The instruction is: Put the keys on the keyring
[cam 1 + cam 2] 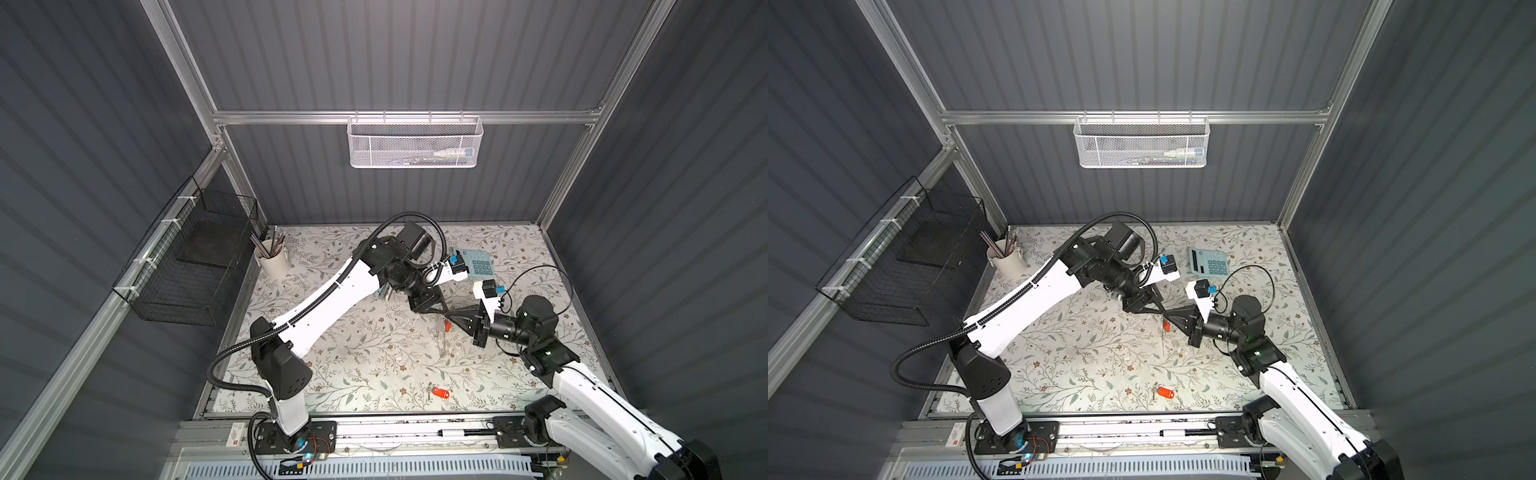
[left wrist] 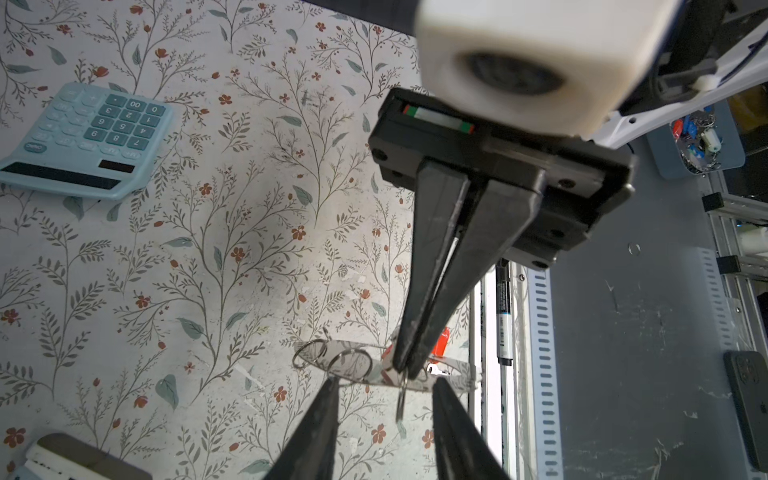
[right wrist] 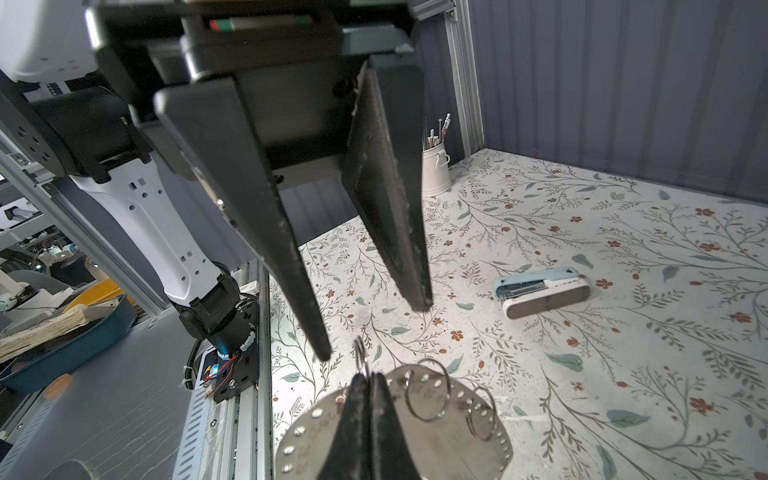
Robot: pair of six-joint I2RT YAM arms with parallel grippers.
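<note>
Keyring (image 3: 432,432) pinched in R pincer (image 3: 368,382); L pincer (image 3: 374,330) part-spread, tips either side of upright split ring (image 3: 360,353) at rim

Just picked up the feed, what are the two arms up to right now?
The right gripper is shut on the rim of the keyring, the gray holed plate. The left gripper is open, its fingers either side of a split ring standing up from that rim, not gripping yet. One red key sits close by the plate; whether it is attached is unclear. The second red key lies loose near the front of the table.
</note>
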